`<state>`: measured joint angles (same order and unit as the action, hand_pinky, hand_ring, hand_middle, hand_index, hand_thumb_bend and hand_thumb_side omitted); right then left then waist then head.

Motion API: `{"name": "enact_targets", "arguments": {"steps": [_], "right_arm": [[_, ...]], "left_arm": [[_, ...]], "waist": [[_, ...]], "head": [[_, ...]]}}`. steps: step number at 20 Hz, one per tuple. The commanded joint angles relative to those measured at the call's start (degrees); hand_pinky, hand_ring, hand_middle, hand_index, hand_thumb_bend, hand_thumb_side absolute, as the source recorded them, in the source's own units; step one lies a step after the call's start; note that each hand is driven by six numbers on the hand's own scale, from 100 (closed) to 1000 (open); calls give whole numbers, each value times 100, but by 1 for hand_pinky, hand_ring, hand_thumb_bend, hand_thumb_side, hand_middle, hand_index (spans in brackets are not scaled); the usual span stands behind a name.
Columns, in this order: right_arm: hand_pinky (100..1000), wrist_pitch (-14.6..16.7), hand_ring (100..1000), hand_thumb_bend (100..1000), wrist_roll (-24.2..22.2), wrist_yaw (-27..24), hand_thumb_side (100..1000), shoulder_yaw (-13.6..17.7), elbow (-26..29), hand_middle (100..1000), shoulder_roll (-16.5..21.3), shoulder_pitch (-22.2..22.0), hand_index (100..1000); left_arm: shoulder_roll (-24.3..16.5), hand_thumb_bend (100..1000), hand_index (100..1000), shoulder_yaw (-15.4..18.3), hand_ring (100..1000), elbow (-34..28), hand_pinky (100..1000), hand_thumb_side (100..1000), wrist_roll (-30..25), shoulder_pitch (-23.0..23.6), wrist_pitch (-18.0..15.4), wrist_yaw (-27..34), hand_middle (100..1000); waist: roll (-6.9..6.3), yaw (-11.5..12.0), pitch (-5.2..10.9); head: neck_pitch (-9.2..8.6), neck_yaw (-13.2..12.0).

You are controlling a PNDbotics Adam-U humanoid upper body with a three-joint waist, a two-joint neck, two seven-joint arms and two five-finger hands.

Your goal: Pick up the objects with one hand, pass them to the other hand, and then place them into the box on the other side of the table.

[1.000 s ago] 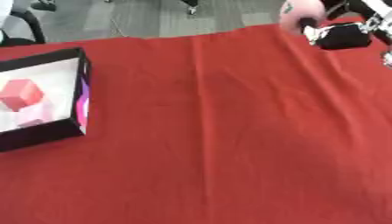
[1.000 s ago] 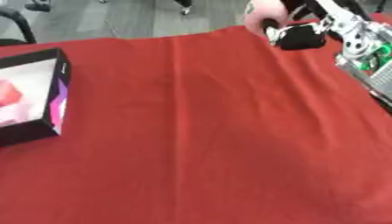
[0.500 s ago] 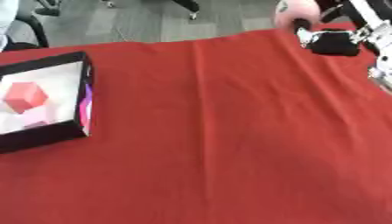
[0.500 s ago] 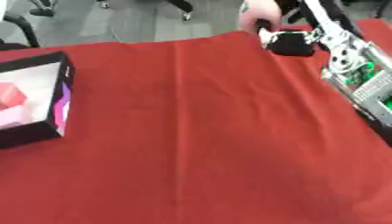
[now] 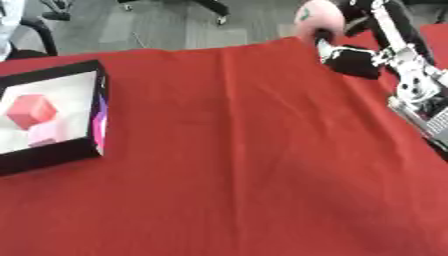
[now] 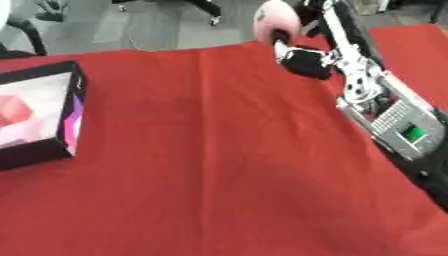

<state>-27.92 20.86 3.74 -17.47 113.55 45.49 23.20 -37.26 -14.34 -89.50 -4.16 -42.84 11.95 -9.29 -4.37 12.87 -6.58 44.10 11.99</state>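
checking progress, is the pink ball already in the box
No, the pink ball is held up in the right hand at the table's far right, while the box sits at the left holding only blocks.

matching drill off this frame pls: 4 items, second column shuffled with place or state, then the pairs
Items:
1. pink ball
2. red cube
3. box
4. right hand

Places or states:
A. left edge of the table
B. far right, above the table's far edge
C. inside the box
D. held by the right hand

Pairs: 1-D, 2-C, 3-A, 4-B
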Motion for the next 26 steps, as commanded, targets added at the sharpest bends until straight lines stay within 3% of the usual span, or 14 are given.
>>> {"name": "enact_targets", "arguments": {"steps": [1, 8, 14, 20, 26], "right_arm": [[624, -39, 690, 100, 64, -48, 100, -82, 104, 473, -33, 136, 578], [616, -101, 689, 100, 187, -211, 100, -317, 104, 473, -213, 271, 580], [616, 37, 689, 100, 105, -433, 100, -506, 104, 472, -263, 330, 580], [621, 227, 690, 100, -35, -713, 100, -620, 104, 472, -319, 421, 581], [624, 322, 690, 100, -110, -677, 100, -729, 104, 472, -385, 484, 582]], "left_arm": [[-190, 100, 775, -145, 764, -51, 806, 518, -335, -235, -53, -148, 659], [-49, 100, 796, -551, 764, -40, 806, 502, -1014, -576, -180, -352, 672], [90, 102, 823, -905, 768, -64, 808, 485, -1687, -892, -422, -502, 687], [343, 147, 850, -1266, 779, -24, 810, 484, -2091, -1151, -505, -625, 726], [639, 214, 877, -1597, 793, 97, 813, 474, -2313, -1349, -443, -1007, 760]], "waist": [[-57, 27, 189], [-89, 81, 228], [-99, 106, 246], [-126, 127, 264], [-149, 141, 275]], "head": [[2, -3], [2, 51], [2, 78], [2, 101], [2, 132]]}}
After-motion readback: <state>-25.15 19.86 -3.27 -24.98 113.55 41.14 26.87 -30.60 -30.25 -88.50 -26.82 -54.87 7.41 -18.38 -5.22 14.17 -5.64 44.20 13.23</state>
